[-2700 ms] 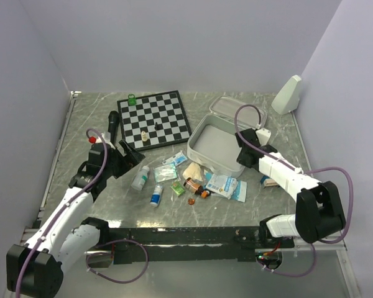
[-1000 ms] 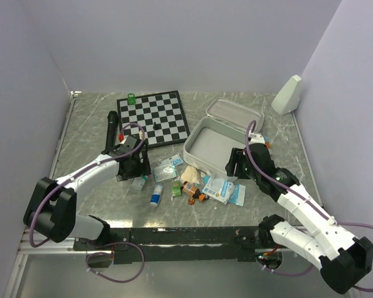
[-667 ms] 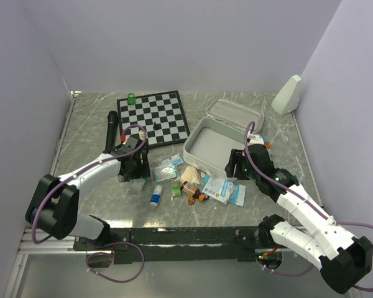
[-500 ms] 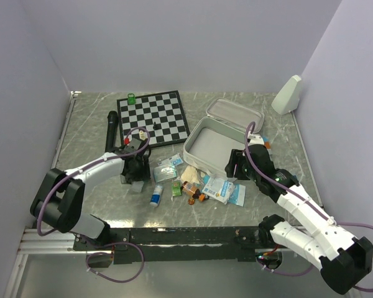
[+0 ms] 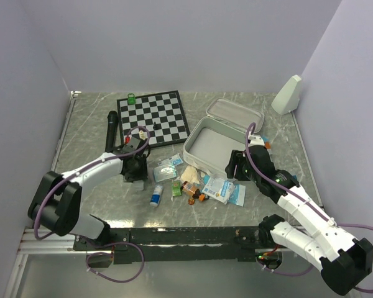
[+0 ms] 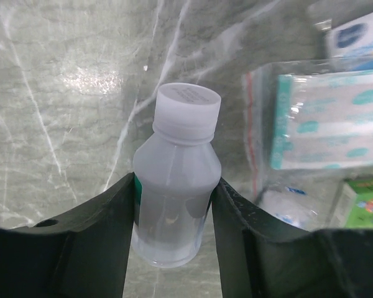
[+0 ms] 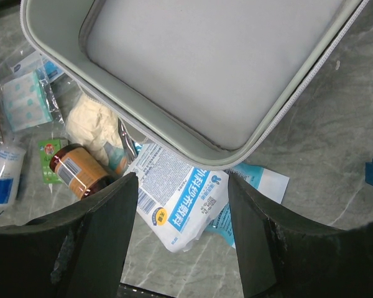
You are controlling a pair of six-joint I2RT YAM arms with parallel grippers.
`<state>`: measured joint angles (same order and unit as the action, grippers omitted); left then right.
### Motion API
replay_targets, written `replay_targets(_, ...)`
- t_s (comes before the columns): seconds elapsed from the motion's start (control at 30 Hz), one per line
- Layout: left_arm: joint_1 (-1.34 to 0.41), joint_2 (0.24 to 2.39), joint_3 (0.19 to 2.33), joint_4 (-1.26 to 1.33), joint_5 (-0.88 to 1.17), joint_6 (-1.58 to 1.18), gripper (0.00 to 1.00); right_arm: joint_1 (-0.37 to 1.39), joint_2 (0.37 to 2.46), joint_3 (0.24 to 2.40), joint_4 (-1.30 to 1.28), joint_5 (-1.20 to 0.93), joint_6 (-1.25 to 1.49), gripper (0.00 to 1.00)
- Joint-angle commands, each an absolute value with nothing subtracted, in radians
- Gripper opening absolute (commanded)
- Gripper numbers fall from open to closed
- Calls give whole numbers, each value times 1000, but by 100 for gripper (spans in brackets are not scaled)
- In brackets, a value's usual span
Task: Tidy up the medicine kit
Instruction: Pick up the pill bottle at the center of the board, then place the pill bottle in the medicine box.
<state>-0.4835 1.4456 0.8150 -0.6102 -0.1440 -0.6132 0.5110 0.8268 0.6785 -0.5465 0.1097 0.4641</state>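
The medicine kit [image 5: 189, 146] lies open right of centre, its tray bare and its lid [image 5: 235, 113] folded back. In the right wrist view its rim [image 7: 143, 121] runs across the top. My left gripper [image 5: 137, 176] reaches down left of the scattered supplies. In the left wrist view the left gripper [image 6: 174, 184] is shut on a translucent white-capped bottle [image 6: 177, 155], with both fingers against its sides. My right gripper [image 5: 235, 167] hangs open by the kit's near corner. In its wrist view the right gripper [image 7: 181, 180] stands over a white-and-blue packet [image 7: 180, 202], not touching it.
Loose supplies lie between the arms: bagged plasters [image 5: 168, 169], a small blue-labelled bottle [image 5: 156, 197], a green sachet [image 5: 176, 190] and an amber bottle [image 5: 194, 186]. A chessboard [image 5: 154, 118] and a black stick [image 5: 111, 130] lie behind; a white wedge [image 5: 287, 94] stands back right.
My left gripper has shifted a little toward me over the bottle and its jaws have closed onto it. The right arm has risen and moved sideways, and its gripper has opened.
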Motion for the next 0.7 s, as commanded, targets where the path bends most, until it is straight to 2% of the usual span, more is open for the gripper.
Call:
replay_targets(0.0, -489, 1321, 914, -630, -150, -603, 31, 517, 807, 701, -545, 101, 466, 66)
replay_targets(0.17, -514, 1210, 1047, -588, -100, -591, 33, 517, 799, 748, -569, 100, 462, 66)
replay_targets(0.27, -589, 1232, 1153, -505, -78, -578, 33, 518, 790, 776, -583, 106, 456, 66)
replay_targets(0.47, -738, 1573, 1490, -491, -25, -477, 31, 517, 784, 792, -617, 121, 459, 66)
replay_targets(0.67, -741, 1894, 1718, -531, 3, -375, 29, 517, 732, 776, -643, 117, 474, 66)
